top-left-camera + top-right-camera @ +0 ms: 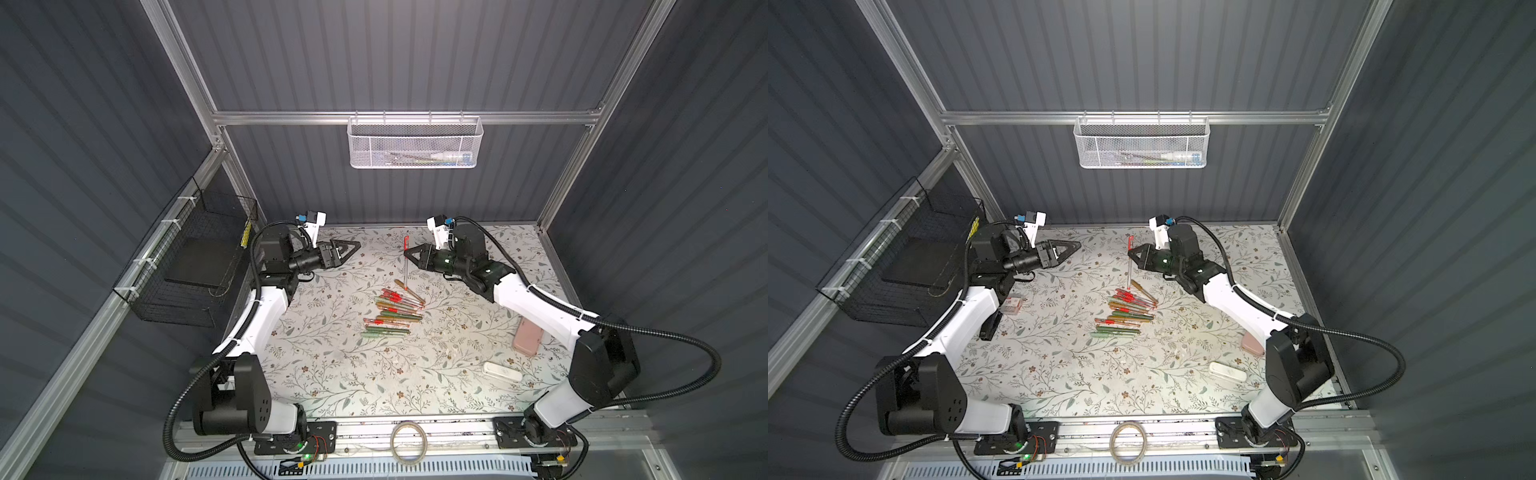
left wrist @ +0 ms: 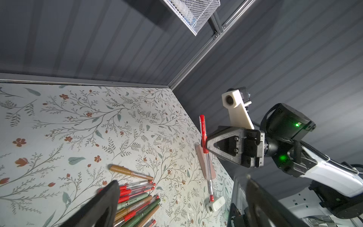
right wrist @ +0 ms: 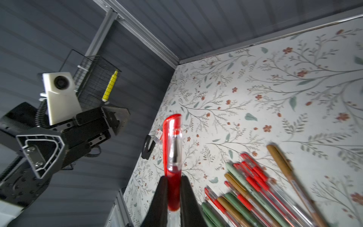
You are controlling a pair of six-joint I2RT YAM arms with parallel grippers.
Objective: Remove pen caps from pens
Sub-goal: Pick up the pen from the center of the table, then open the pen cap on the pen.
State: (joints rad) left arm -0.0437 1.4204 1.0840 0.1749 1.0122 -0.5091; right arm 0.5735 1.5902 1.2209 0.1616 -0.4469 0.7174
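The desk [image 1: 324, 374] lies bare along its front edge and front-left corner. The pens [image 1: 390, 311] crowd the middle. The pink case [image 1: 526, 342] and white case [image 1: 503, 371] block the right edge; a small box [image 1: 1013, 303], perhaps, sits by the left edge. Open room separates the left gripper [image 1: 353, 246] from the raised pen [image 1: 405, 270] in the right gripper [image 1: 407, 252].

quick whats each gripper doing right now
left gripper: open, holding nothing
right gripper: shut on the red-capped pen, lifted off the table
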